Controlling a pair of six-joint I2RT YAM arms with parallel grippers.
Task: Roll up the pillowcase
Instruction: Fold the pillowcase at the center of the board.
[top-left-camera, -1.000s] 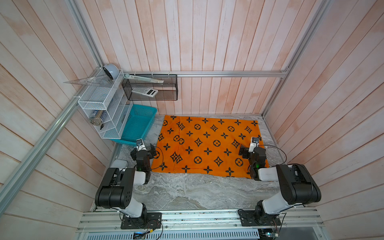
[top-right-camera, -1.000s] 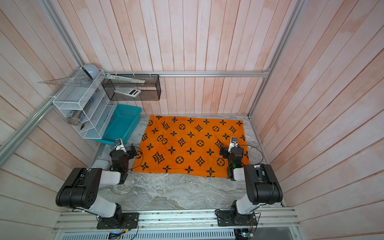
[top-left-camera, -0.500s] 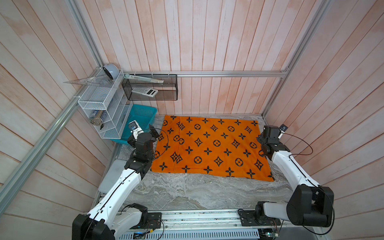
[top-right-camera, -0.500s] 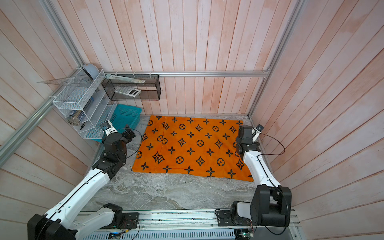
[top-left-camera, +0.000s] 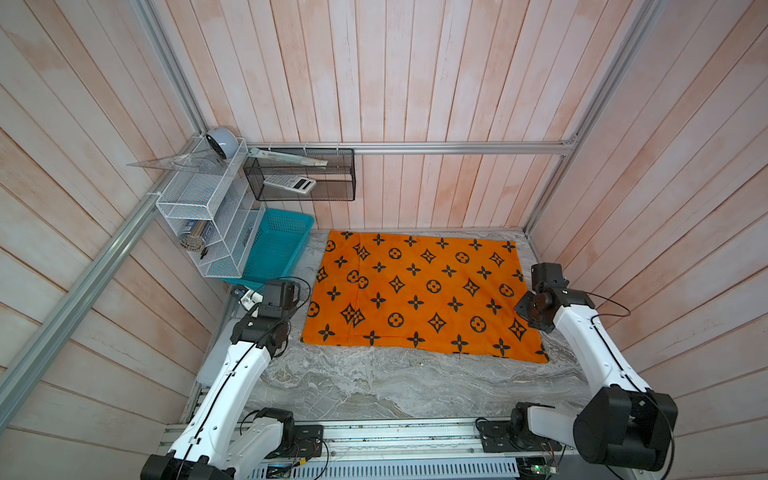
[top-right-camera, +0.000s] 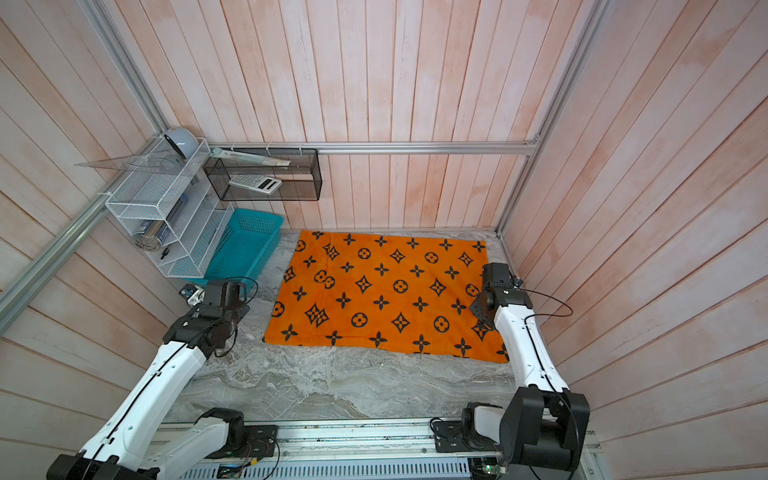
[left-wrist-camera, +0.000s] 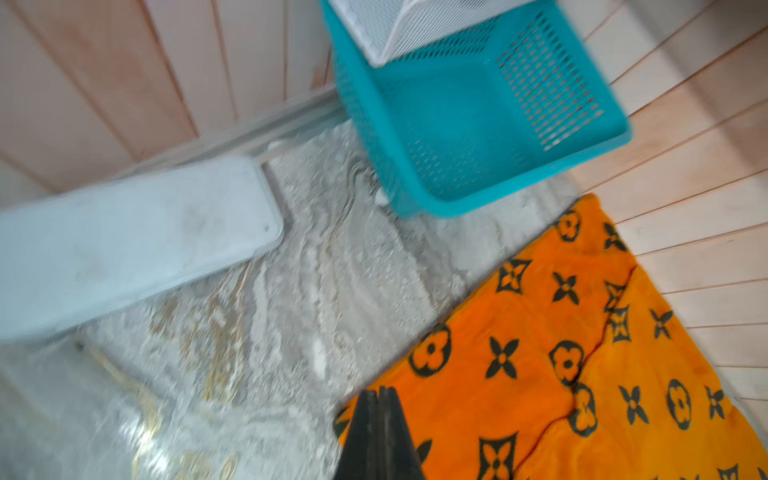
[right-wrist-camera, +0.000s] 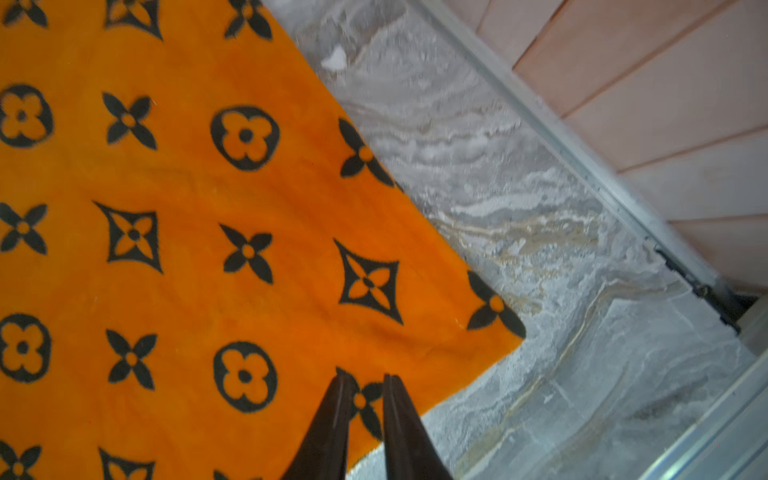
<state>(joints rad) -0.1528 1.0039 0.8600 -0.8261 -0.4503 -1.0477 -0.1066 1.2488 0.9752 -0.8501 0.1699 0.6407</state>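
Left gripper (left-wrist-camera: 378, 392) clenched empty by the pillowcase (top-left-camera: 419, 295); right gripper (right-wrist-camera: 368, 380) narrowly parted, empty, over its right edge. It lies flat on the table (top-left-camera: 374, 386) toward the back wall (top-left-camera: 395, 104): 0 turns rolled, all rolling left

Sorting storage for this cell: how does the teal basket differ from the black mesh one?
The teal basket sits on the tabletop; the black mesh basket hangs from the wall rail. The teal basket shows nothing inside; the black mesh basket holds a calculator. Both are open-topped and perforated.
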